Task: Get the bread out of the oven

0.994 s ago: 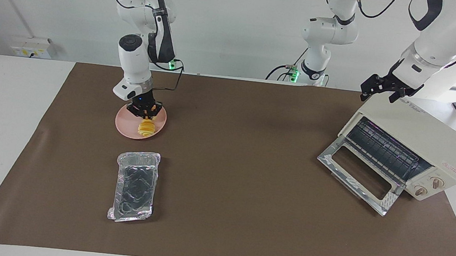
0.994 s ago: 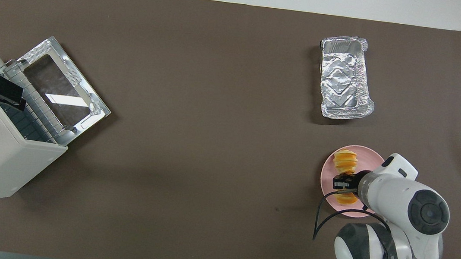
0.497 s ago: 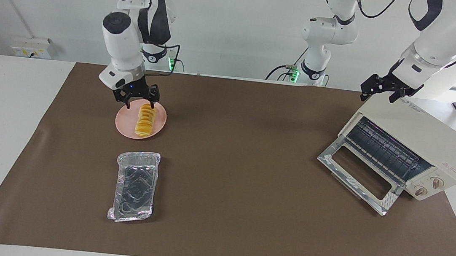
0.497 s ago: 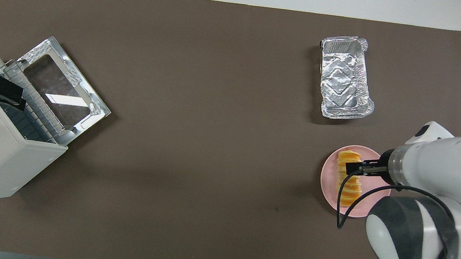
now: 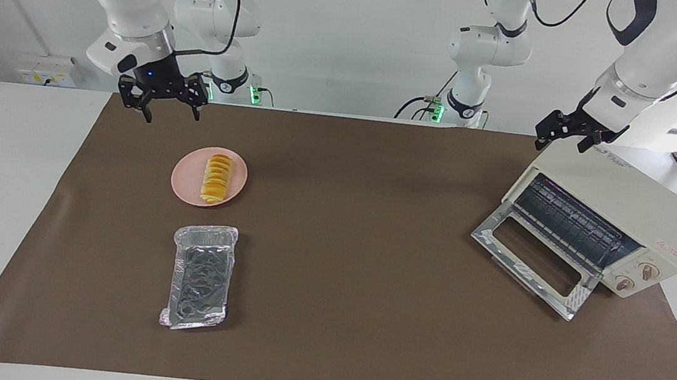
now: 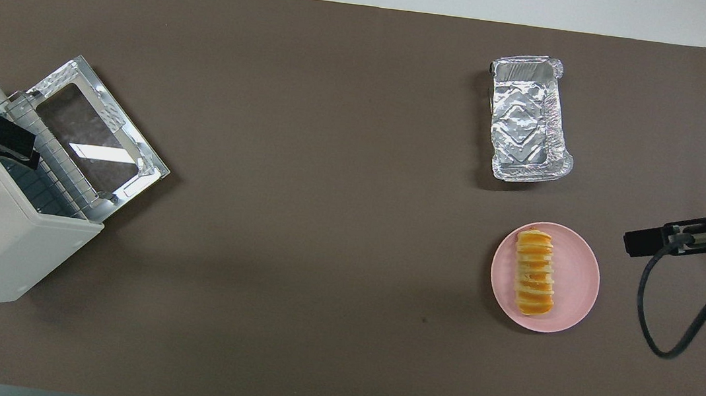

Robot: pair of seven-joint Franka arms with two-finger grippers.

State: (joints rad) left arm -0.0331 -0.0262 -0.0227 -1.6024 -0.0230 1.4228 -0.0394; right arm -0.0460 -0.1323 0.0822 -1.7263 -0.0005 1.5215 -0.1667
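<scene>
Two robot arms are standing at a counter [image 5: 321,352] covered by a brown mat.

The right end effector [image 5: 163,96] is hanging in the air with nothing in it, its two fingers spread wide apart, over the mat's edge at the right arm's end of the counter. Below it, a little toward the counter's middle, a pink plate [image 5: 237,186] is sitting on the mat, and the bread [image 5: 217,178], a small golden ridged loaf, is lying flat on that plate, well clear of the fingers. Past the plate from this end effector, farther from the robots, a crinkled silver foil tray [image 5: 200,276] is lying with nothing in it.

The left end effector [image 5: 568,131] is hovering at the top rear edge of the oven [image 5: 638,209] at the left arm's end of the counter; its fingers are wide open, but whether it is touching the oven cannot be told. The cream-white oven is sitting directly under it with the glass door [image 5: 532,264] folded down flat and the wire rack [image 5: 574,224] bare.

Judging by this layout, the task is looking essentially done: the bread is out of the oven and resting on the plate, released. Little appears left beyond the arms parking, and perhaps shutting the door.
</scene>
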